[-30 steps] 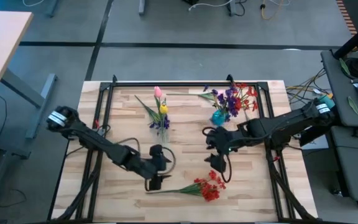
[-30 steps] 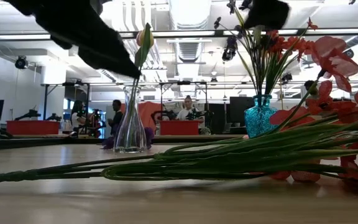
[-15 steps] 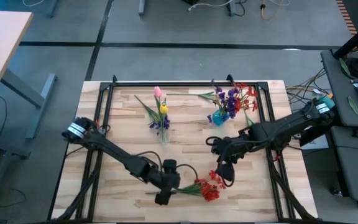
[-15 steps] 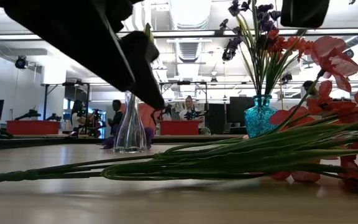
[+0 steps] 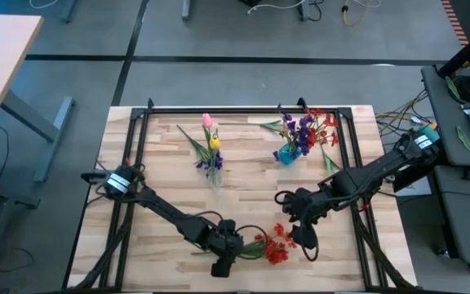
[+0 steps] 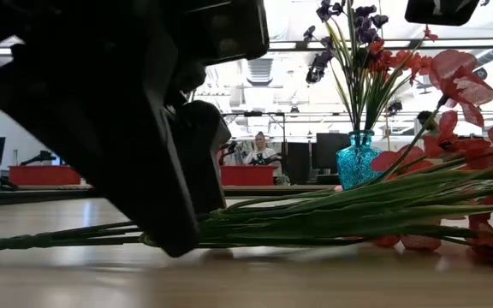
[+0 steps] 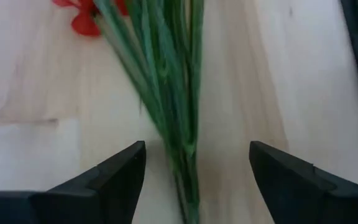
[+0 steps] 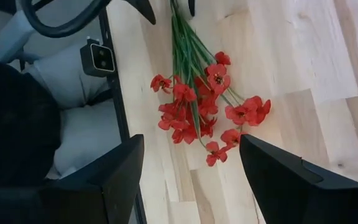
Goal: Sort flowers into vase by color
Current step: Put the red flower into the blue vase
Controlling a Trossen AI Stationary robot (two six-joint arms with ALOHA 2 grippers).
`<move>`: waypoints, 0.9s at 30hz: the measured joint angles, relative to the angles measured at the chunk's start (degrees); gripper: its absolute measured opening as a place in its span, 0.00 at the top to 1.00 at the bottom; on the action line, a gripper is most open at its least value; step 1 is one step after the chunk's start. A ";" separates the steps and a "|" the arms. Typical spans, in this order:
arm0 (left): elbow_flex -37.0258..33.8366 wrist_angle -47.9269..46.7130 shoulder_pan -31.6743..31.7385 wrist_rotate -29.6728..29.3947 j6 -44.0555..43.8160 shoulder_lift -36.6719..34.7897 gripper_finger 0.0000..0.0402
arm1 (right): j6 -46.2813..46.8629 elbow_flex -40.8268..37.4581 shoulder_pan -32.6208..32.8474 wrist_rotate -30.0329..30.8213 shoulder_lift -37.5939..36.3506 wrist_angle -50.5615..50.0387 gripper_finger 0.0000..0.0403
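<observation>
- Both arms moved down twd the red flowers (image 5: 272, 245) lying flat near table front edge.
- Left gripper (image 7: 194, 180) is wide open w/ green stems between its fingers, not holding yet.
- Right gripper (image 8: 188, 180) hangs open above the blossoms, empty.
- Light, bendy, floppy: prob. best to grab mid-stem, not petals.

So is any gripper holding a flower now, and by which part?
Nothing is held. The open left gripper straddles the red flowers' green stems without closing; the open right gripper is above the blossoms.
</observation>
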 joint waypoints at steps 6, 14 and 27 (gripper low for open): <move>-1.41 2.77 0.09 -0.67 -1.99 0.62 0.53 | 0.05 -0.12 1.68 1.73 0.00 0.00 0.37; -2.30 3.19 0.33 -1.32 -2.62 0.53 0.95 | 0.58 -0.12 3.65 3.87 0.00 0.23 0.38; -3.42 -0.48 -3.61 -18.15 9.35 -7.03 0.99 | -3.43 -0.10 9.28 13.89 -2.05 0.19 0.38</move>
